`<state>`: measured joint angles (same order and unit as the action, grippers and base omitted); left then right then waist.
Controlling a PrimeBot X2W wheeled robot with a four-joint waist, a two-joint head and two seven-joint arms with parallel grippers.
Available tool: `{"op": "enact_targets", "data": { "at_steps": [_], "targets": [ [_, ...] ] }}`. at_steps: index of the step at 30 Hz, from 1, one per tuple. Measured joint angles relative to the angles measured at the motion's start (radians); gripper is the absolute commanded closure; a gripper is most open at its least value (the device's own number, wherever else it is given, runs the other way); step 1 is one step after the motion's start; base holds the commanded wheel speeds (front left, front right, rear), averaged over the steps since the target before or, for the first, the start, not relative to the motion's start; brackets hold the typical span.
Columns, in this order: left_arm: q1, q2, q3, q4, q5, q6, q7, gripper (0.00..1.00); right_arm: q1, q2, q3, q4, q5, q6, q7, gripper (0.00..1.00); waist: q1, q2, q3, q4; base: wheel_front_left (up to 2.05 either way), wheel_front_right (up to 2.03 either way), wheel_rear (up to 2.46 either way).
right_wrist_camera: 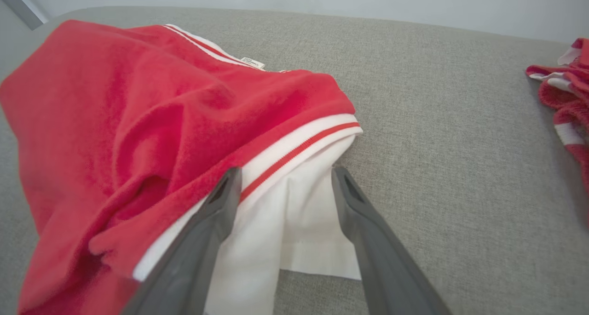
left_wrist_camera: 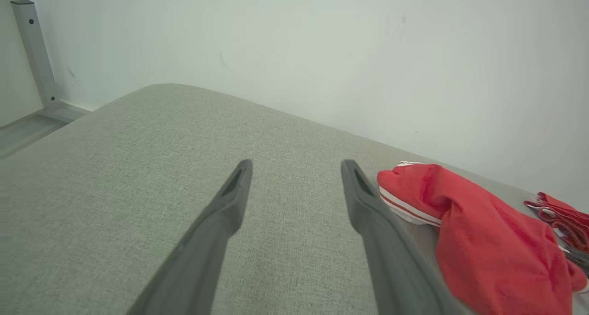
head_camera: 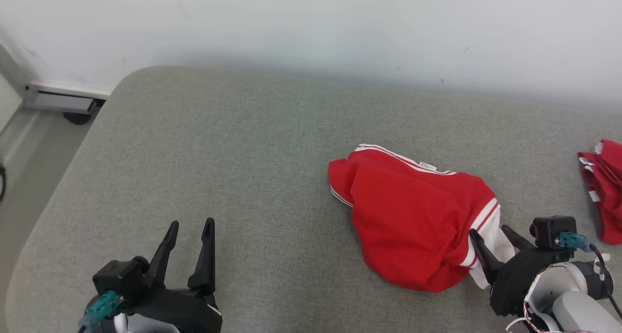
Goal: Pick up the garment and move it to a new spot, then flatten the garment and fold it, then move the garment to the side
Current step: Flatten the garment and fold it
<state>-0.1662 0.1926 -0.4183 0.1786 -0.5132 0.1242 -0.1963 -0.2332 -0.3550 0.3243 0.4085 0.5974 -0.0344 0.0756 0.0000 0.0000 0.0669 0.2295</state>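
Observation:
A crumpled red garment (head_camera: 413,216) with white striped trim lies on the grey cushion (head_camera: 218,153), right of centre. It also appears at the right of the left wrist view as a red garment (left_wrist_camera: 487,241). My right gripper (head_camera: 493,233) stands open at the garment's near right edge, its fingers straddling the white fabric part (right_wrist_camera: 285,223) without closing on it. My left gripper (head_camera: 192,224) is open over bare cushion at the lower left, well apart from the garment. In the left wrist view its fingers (left_wrist_camera: 230,200) frame empty grey fabric.
A second red and white piece of clothing (head_camera: 605,192) lies at the cushion's right edge. A white wall (head_camera: 311,26) runs behind the cushion. At the far left, floor and a grey metal frame (head_camera: 58,99) border the cushion's rounded corner.

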Motion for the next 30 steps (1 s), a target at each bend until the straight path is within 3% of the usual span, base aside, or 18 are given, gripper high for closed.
{"op": "enact_targets", "data": {
  "at_steps": [5, 7, 8, 19, 30],
  "targets": [
    [0.005, -0.002, 0.014, -0.008, 0.004, 0.0, 0.008, 0.0, -0.01, 0.002, 0.008, 0.027, 0.001, 0.001, 0.031, 0.0, 0.0, 0.0, 0.006, 0.022, 0.0, 0.0, 0.0],
    [0.018, -0.002, 0.02, -0.014, 0.004, 0.0, 0.011, 0.0, -0.02, 0.01, 0.013, 0.04, 0.006, 0.001, 0.041, 0.6, 0.0, 0.0, 0.011, 0.029, 0.0, 0.0, 0.0],
    [0.022, -0.003, 0.022, -0.014, 0.004, 0.0, 0.011, 0.0, -0.026, 0.012, 0.015, 0.042, 0.009, 0.005, 0.049, 1.0, 0.0, 0.0001, 0.013, 0.032, 0.0, 0.0, 0.0],
    [0.04, -0.011, 0.058, -0.029, 0.013, 0.0, 0.025, 0.0, -0.085, 0.014, 0.028, 0.054, 0.0, 0.027, 0.042, 1.0, 0.0, 0.0, 0.022, 0.02, 0.0, 0.0, 0.0],
    [0.04, -0.031, 0.065, -0.033, 0.022, 0.0, 0.039, 0.0, -0.124, 0.007, 0.018, -0.059, -0.024, 0.045, -0.063, 1.0, 0.0, 0.0, 0.014, -0.01, 0.0, 0.0, 0.0]
  ]
}}
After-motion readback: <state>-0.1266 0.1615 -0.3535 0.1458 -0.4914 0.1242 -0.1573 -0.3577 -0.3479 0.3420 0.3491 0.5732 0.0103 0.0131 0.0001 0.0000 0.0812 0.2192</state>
